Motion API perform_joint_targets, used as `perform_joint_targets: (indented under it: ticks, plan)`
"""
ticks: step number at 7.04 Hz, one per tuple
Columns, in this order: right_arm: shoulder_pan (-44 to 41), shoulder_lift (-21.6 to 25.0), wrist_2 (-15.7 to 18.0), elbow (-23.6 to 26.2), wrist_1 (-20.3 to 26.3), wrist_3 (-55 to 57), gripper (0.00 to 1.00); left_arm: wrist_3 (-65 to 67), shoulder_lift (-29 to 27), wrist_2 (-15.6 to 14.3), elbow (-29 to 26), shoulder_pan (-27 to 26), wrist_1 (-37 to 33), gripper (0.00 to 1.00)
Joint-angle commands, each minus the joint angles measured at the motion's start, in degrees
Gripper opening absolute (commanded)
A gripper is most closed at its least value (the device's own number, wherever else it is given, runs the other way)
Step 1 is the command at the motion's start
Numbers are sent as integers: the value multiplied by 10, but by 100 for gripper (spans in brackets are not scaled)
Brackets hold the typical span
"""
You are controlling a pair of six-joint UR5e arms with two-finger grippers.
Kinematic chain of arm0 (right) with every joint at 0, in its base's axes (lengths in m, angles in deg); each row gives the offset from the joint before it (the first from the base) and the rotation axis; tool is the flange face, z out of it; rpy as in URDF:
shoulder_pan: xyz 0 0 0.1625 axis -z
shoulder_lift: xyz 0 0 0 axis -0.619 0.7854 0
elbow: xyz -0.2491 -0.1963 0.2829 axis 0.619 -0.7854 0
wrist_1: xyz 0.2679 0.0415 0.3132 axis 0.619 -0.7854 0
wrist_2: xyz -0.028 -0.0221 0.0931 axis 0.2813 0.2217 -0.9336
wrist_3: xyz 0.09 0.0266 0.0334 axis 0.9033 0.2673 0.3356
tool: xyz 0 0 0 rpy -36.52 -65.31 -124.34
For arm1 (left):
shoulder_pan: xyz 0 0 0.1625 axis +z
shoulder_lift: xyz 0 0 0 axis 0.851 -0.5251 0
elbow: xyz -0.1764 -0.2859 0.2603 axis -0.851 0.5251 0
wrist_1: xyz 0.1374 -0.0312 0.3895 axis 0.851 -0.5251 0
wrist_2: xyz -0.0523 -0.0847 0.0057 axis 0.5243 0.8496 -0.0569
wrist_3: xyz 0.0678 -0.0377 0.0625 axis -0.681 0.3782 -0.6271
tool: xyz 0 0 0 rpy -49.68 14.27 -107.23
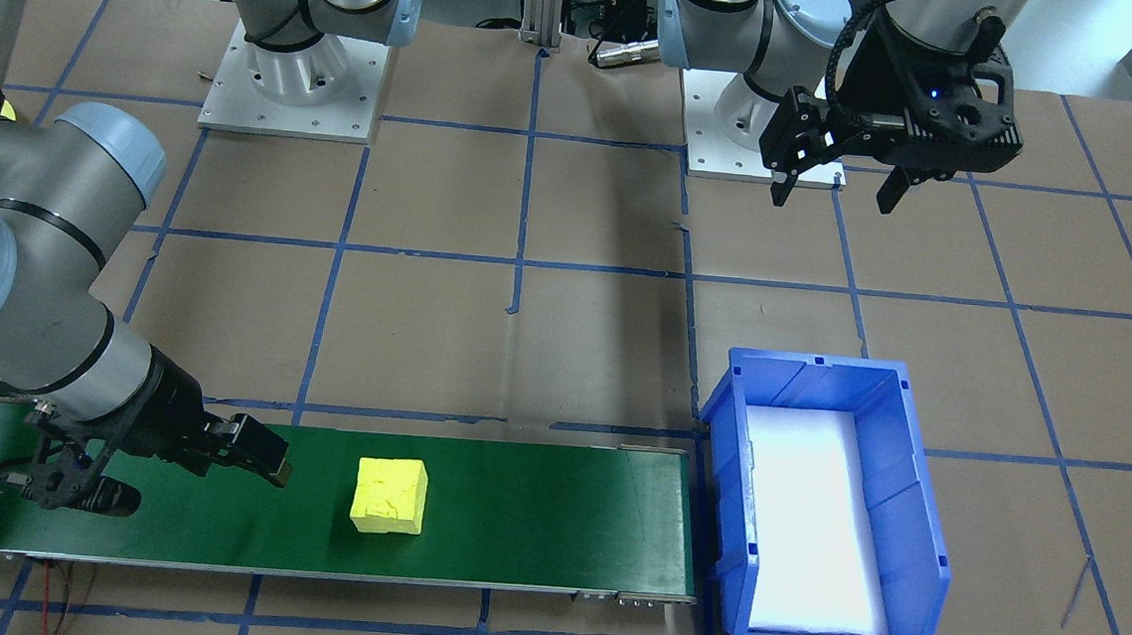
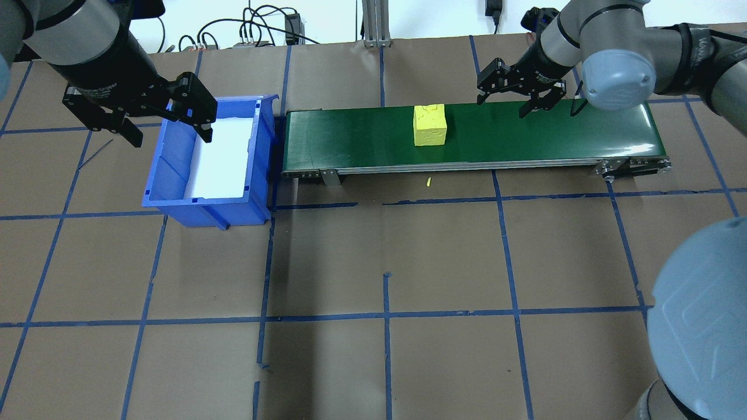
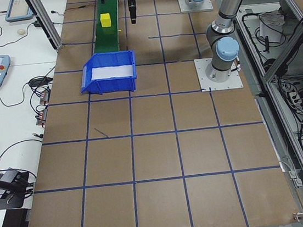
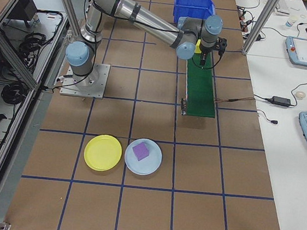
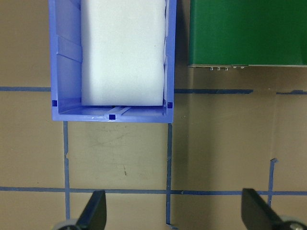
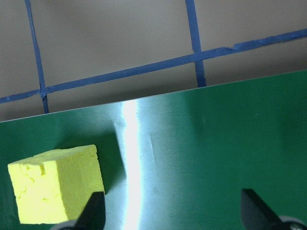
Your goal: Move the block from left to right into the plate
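Brown paper marked with a blue tape grid covers the table (image 2: 373, 262), and most of it lies bare in the lower half of the overhead view. Across the upper part runs a green conveyor belt (image 2: 525, 137), its long axis left to right in the frame, with a blue bin (image 2: 175, 198) just beside its left end; white padding lines the bin floor.

In the exterior right view, low in the frame and well apart from the belt, a yellow plate (image 4: 103, 152) sits beside a light blue plate (image 4: 143, 157) that carries a purple block (image 4: 140, 151).

At upper left of the overhead view, the left gripper (image 2: 166, 125) hangs high above bare paper beside the bin, fingers spread wide, holding nothing. At upper right, the right gripper (image 2: 506, 104) hangs low over the belt, fingers also spread and empty, near the yellow block (image 2: 430, 125) but not touching it; its wrist view shows the block at lower left, beside one fingertip (image 6: 93, 211).

The yellow block rests on the belt near mid-length, roughly cubic with no clear long axis, faces about square to the belt edges.
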Motion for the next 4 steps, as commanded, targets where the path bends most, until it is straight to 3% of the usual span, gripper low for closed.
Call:
perform_joint_targets:
  ticks: [1, 4]
  plan:
    - [-1, -4, -1, 2, 0, 2, 100, 0, 0, -1, -1, 0, 0, 100]
    - [-10, -19, -25, -2, 0, 54, 100, 0, 1, -5, -2, 0, 1, 100]
